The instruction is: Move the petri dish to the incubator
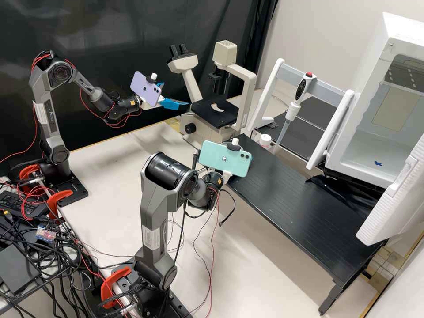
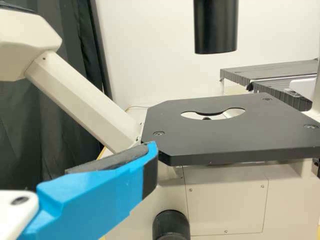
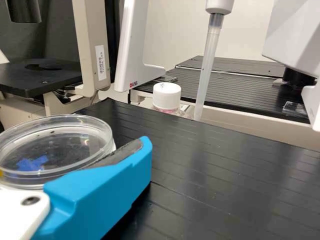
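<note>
The right gripper (image 1: 226, 176) is partly hidden behind the green phone above the black rack. In the right wrist view, the clear round petri dish (image 3: 55, 147) lies level against the blue finger of the right gripper (image 3: 107, 185), which is shut on it; a blue cross shape shows through the dish. At the left of the bench, before the microscope, the left gripper (image 1: 175, 96) stands open with nothing in it. In the left wrist view, one blue finger of the left gripper (image 2: 105, 185) is beside the microscope stage. The incubator (image 1: 371, 145) stands open at the right, a blue cross on its floor.
The microscope (image 1: 216, 112) stands behind the bench. A pipette (image 1: 293, 110) hangs on a white stand behind the black rack (image 1: 304, 212), near a white-capped bottle (image 3: 166, 96). The incubator's door (image 1: 393, 203) swings out over the rack's right end.
</note>
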Controlling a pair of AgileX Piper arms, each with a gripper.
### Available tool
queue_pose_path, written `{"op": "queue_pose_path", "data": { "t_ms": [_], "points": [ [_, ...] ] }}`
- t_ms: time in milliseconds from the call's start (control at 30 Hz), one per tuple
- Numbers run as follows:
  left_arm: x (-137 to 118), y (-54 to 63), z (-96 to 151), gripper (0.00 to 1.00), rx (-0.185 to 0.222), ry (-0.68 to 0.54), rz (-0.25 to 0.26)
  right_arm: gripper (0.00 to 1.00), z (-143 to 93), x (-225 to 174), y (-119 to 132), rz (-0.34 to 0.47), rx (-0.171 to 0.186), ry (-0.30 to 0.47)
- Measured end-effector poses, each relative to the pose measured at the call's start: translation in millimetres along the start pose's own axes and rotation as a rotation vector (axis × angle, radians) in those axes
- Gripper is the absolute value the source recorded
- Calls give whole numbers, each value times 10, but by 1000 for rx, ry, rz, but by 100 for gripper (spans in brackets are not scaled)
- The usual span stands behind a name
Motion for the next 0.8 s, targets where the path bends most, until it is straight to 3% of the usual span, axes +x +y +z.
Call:
{"op": "queue_pose_path", "data": {
  "t_ms": [800],
  "points": [
    [0,0,0,100,0,0,0,0,-12,3,-9,4,2,-1]
  ]
}}
